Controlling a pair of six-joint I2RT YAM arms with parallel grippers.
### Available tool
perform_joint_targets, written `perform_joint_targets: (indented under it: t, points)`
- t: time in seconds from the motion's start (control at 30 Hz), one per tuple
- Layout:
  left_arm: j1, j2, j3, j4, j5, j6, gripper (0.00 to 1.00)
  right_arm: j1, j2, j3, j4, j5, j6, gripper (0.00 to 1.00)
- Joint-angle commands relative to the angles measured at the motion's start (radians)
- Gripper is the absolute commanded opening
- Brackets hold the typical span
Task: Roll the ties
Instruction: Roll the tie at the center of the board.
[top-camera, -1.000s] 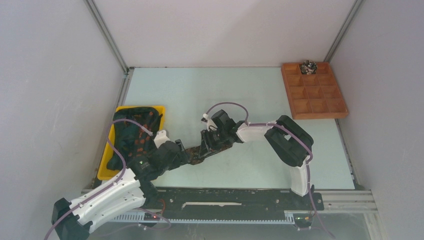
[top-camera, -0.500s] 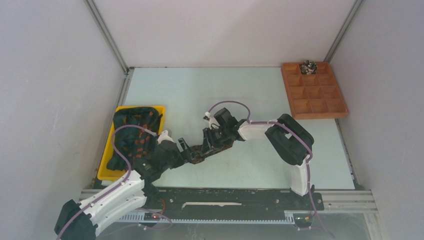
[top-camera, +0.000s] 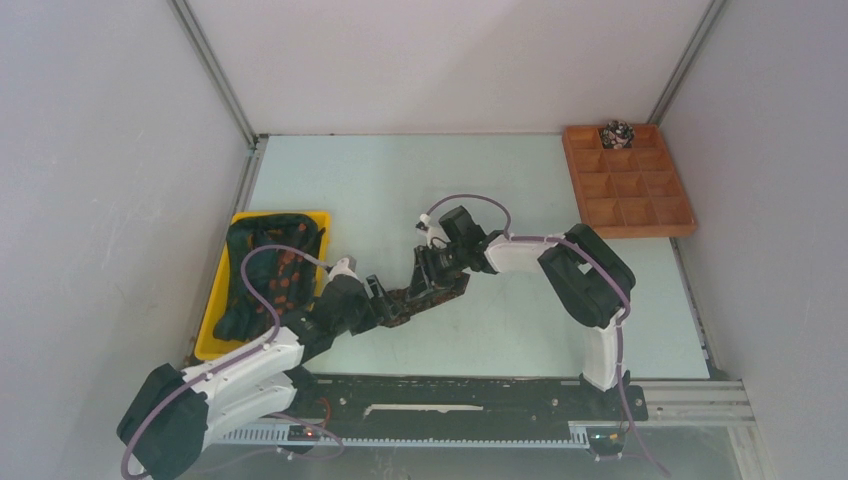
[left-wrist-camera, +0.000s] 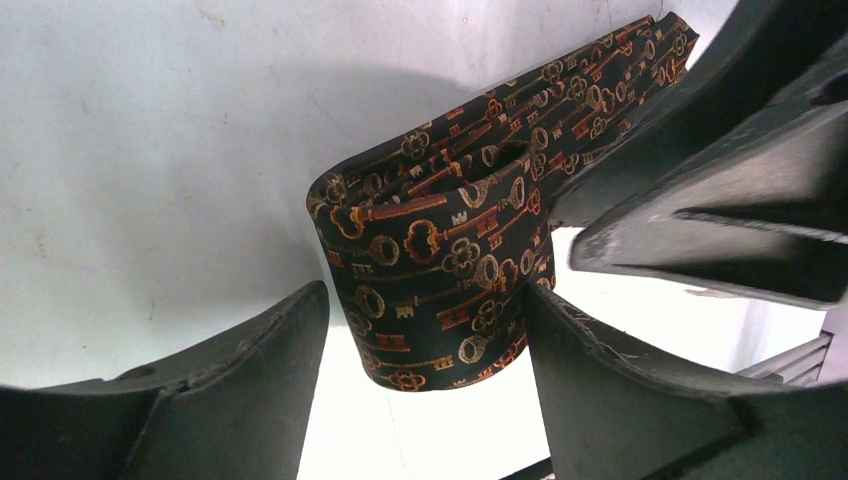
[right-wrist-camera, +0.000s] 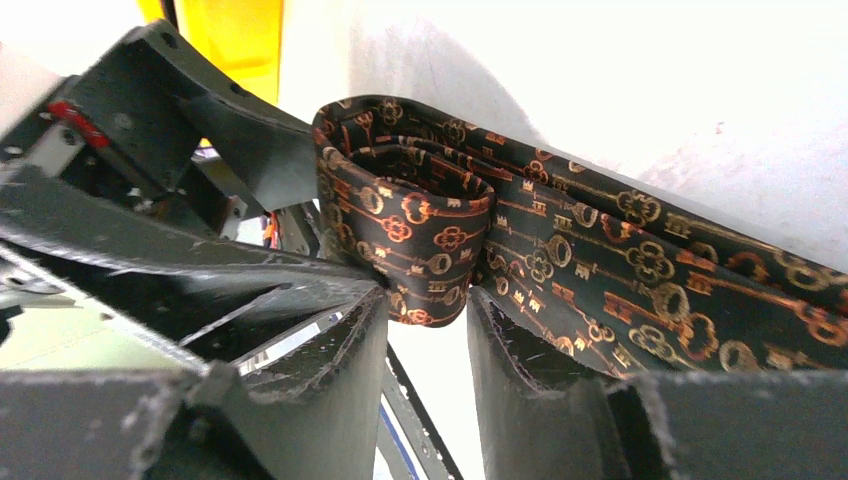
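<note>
One tie (top-camera: 425, 297) lies on the table, dark with orange-gold key patterns, its near end wound into a loose coil (left-wrist-camera: 440, 270). My left gripper (left-wrist-camera: 425, 295) is open around the coil: its right finger (left-wrist-camera: 600, 380) touches the fabric and its left finger (left-wrist-camera: 250, 360) stands apart. In the top view it (top-camera: 385, 303) is at the tie's left end. My right gripper (right-wrist-camera: 428, 297) is part open at the coil (right-wrist-camera: 410, 230), with the flat tie running off to the right. It (top-camera: 430, 280) sits just right of the left gripper.
A yellow tray (top-camera: 212, 318) at the left holds several more dark ties (top-camera: 265, 270). A wooden compartment tray (top-camera: 628, 185) at the back right holds one rolled tie (top-camera: 617, 132) in a far compartment. Grey walls enclose the table.
My left arm has reached right and forward, bringing its open fingers around the coil. My right gripper has shifted slightly right with the coil.
</note>
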Motion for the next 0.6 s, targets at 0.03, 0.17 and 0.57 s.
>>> perform_joint_targets:
  t: [0.03, 0.17, 0.57]
  points:
    - [0.008, 0.046, -0.009, 0.073, 0.015, 0.016, 0.76, -0.055, -0.103, 0.033, -0.02, -0.038, -0.028, 0.38]
    - [0.008, 0.085, -0.006, 0.098, 0.027, 0.017, 0.74, -0.098, -0.114, 0.034, -0.053, -0.036, -0.06, 0.38]
    - [0.003, 0.187, 0.036, 0.118, 0.044, 0.039, 0.47, -0.148, -0.061, 0.035, -0.116, 0.01, -0.126, 0.37]
